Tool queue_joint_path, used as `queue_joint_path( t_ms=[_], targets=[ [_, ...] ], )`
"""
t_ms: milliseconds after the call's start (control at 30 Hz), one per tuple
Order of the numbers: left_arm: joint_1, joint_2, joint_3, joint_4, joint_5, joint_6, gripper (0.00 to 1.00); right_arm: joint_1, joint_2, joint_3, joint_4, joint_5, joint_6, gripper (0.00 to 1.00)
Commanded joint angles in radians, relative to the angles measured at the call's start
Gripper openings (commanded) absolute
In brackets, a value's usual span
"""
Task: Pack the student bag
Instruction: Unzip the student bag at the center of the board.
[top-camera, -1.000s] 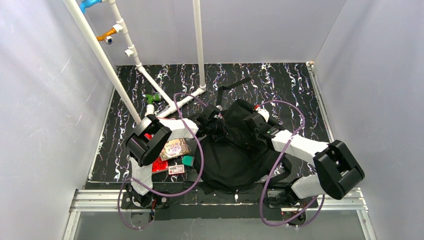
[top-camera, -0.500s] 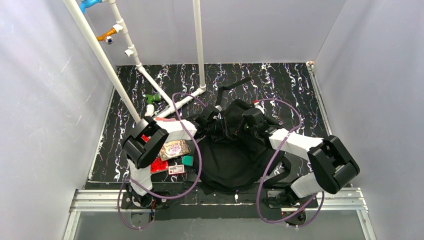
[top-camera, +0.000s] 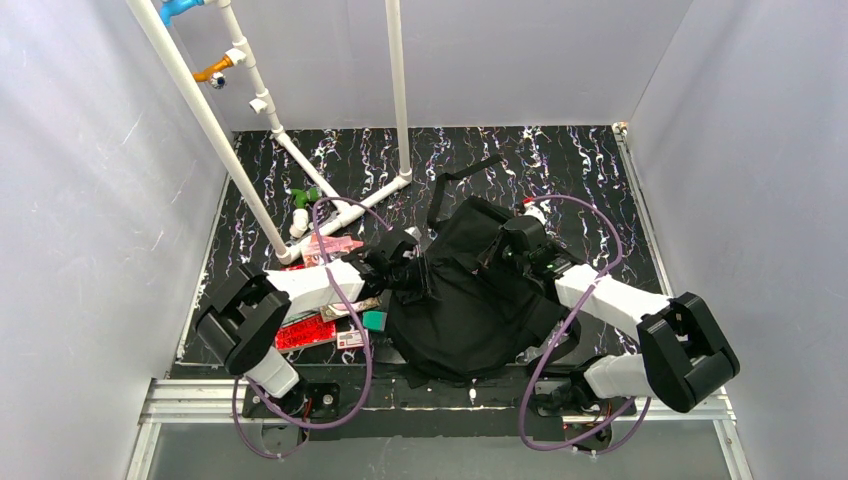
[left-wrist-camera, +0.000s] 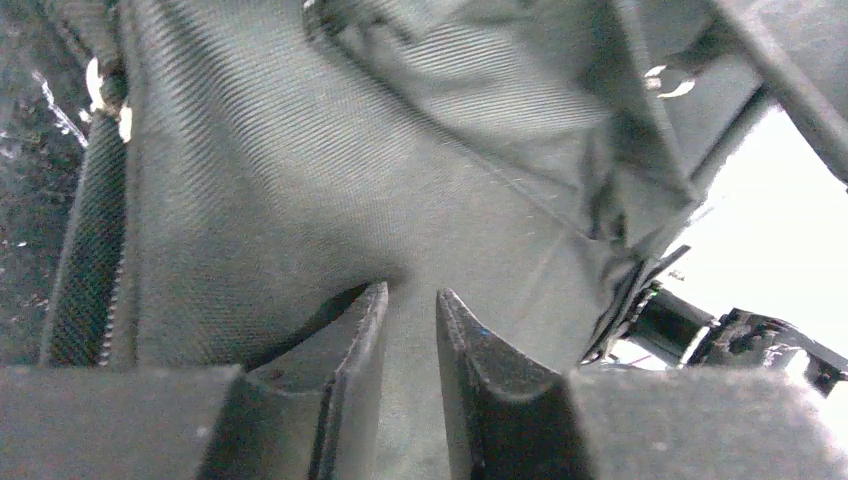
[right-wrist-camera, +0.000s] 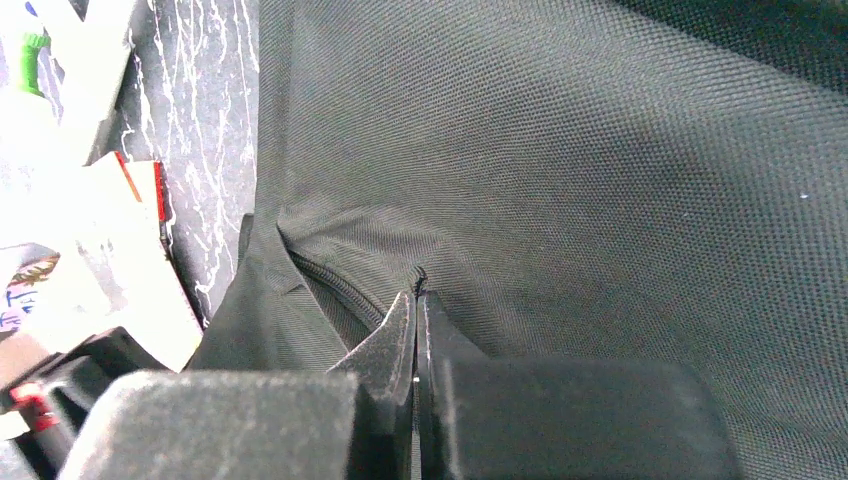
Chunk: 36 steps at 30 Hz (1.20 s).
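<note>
The student bag (top-camera: 470, 305), a large black fabric backpack, lies crumpled in the middle of the marbled mat, one strap (top-camera: 462, 172) trailing toward the back. My left gripper (top-camera: 424, 276) is at the bag's left edge. In the left wrist view the left gripper (left-wrist-camera: 410, 293) stands open by a narrow gap, with bag fabric (left-wrist-camera: 260, 190) just beyond the tips. My right gripper (top-camera: 503, 243) is on the bag's upper part. The right wrist view shows the right gripper (right-wrist-camera: 415, 297) shut, pinching a small bit of the bag beside its zipper (right-wrist-camera: 335, 285).
White pipes (top-camera: 345, 210) cross the mat's back left. Left of the bag lie a pink packet (top-camera: 335, 245), a red packet (top-camera: 305, 333), a small teal item (top-camera: 374, 320), a card (top-camera: 352, 339) and a green-capped item (top-camera: 303, 197). Grey walls enclose three sides.
My left gripper went from shut to open. Its arm drew back, the elbow swinging to the near left. The bag's fabric shifted, while the right gripper stayed shut on it.
</note>
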<state>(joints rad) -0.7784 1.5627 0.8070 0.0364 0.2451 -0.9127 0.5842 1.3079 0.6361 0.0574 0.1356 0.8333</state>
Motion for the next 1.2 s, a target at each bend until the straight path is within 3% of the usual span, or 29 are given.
queue_joint_path(
  t_ms=[0,133,400,567,600,667,733,800,833,1000,1167],
  targets=[
    [-0.002,0.072,-0.035,0.001,-0.032,0.005,0.15,-0.004,0.006,0.029,0.034,0.004,-0.051,0.01],
    [-0.004,0.241,0.042,0.017,-0.022,0.001,0.00,0.062,0.162,0.155,0.079,-0.011,-0.021,0.01],
    [-0.008,0.293,0.053,0.024,-0.027,0.008,0.00,0.132,0.462,0.504,0.100,-0.065,0.090,0.01],
    [-0.008,0.263,0.022,0.025,-0.036,0.020,0.00,0.113,0.470,0.534,0.012,-0.079,-0.054,0.02],
    [-0.008,0.257,0.017,0.026,-0.038,0.024,0.00,0.098,0.462,0.534,-0.025,-0.114,-0.104,0.10],
    [-0.009,0.245,0.014,0.025,-0.034,0.033,0.00,0.065,0.420,0.524,-0.126,-0.158,-0.222,0.40],
    [-0.007,0.238,0.016,0.023,-0.026,0.045,0.00,0.006,0.359,0.479,-0.194,-0.194,-0.338,0.62],
    [-0.008,0.230,0.022,0.017,-0.025,0.060,0.00,-0.071,0.292,0.411,-0.190,-0.258,-0.403,0.81],
    [-0.008,0.224,0.025,0.013,-0.027,0.065,0.00,-0.117,0.275,0.386,-0.179,-0.312,-0.432,0.85],
    [-0.006,0.224,0.043,-0.006,-0.032,0.085,0.05,-0.235,0.323,0.394,-0.248,-0.420,-0.508,0.86],
    [0.029,0.285,0.087,-0.046,-0.002,0.096,0.05,-0.213,0.266,0.226,-0.124,-0.465,-0.418,0.71]
  ],
)
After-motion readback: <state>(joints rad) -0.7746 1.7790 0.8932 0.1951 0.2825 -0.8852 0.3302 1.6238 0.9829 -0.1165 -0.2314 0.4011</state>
